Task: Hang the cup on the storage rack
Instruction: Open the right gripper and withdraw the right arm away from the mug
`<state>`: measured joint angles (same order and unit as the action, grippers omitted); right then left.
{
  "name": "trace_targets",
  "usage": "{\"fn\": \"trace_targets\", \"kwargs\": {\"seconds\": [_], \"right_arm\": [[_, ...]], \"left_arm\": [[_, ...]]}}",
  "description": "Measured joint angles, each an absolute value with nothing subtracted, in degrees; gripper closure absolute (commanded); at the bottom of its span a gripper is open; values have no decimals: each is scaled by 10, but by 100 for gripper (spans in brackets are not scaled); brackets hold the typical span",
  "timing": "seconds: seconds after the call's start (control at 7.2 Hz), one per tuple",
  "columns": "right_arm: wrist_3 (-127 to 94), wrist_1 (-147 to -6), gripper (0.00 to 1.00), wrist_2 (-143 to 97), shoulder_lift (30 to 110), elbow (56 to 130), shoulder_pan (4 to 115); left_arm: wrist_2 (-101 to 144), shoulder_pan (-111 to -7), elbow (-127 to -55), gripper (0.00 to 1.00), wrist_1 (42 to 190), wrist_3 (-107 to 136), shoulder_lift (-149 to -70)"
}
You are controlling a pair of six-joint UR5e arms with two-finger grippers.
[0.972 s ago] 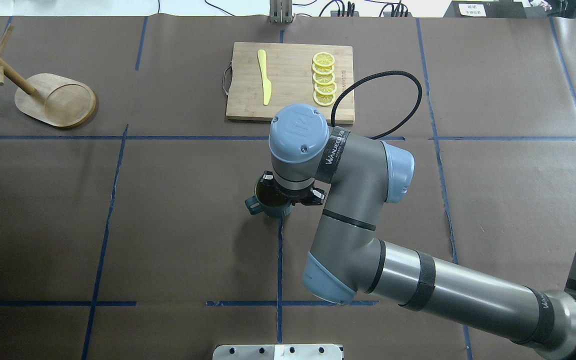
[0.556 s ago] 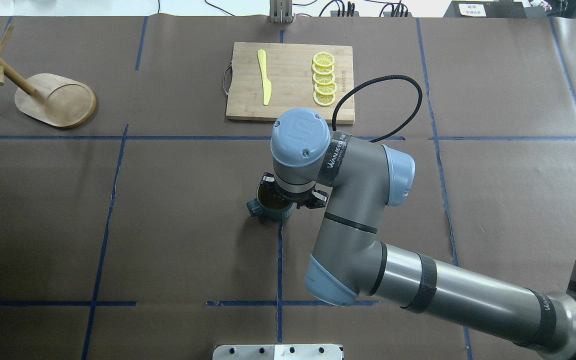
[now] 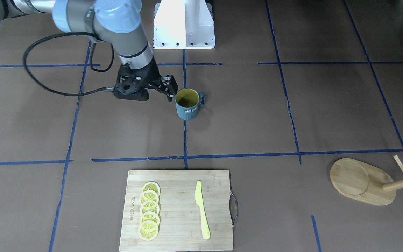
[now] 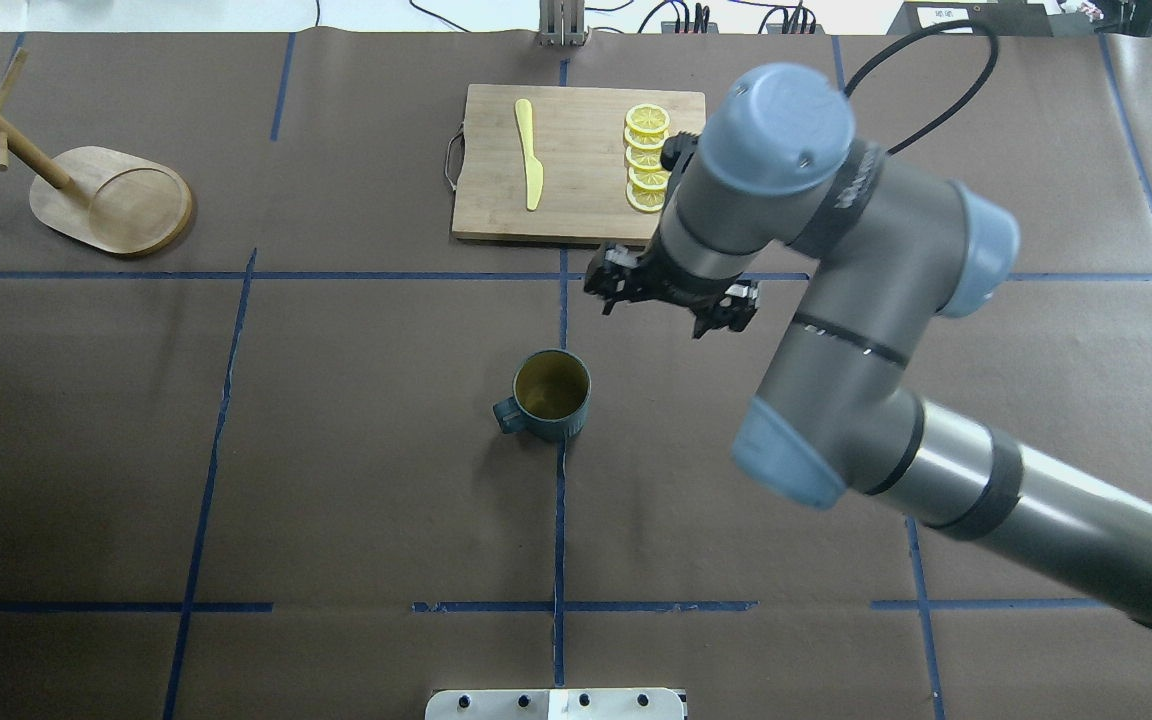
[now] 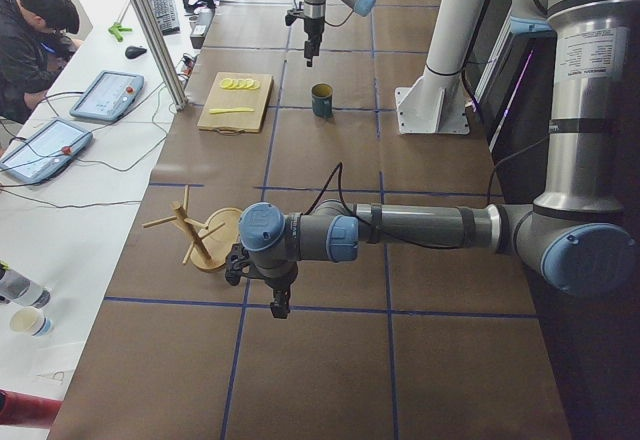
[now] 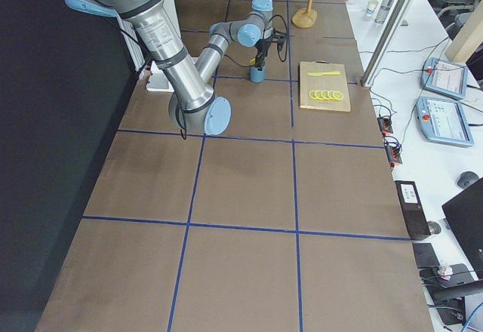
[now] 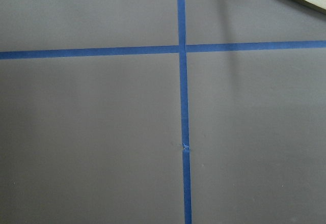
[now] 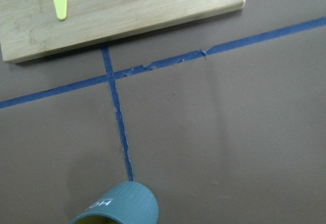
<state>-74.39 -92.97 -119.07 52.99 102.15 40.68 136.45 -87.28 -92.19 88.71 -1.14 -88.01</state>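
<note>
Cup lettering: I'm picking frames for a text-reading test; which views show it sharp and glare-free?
Front-facing view: lettering on the cup is legible, no glare. Right wrist view: cup cropped at the bottom edge, lettering partial and upside down. Overhead view: lettering hidden.

Bamboo cutting board (image 4: pixel 581 175) with metal handle, yellow knife (image 4: pixel 528 155) and five lemon slices (image 4: pixel 648 150) on it, blue tape grid (image 4: pixel 559 520)
</note>
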Motion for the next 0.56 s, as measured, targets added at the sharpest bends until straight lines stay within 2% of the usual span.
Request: {"fn": "trace_targets", "kwargs": {"seconds": [0.56], "right_arm": [[-270, -996, 0, -1291, 672, 1014, 652]], "left_arm": [[1364, -872, -927, 0, 888, -10, -882]]}}
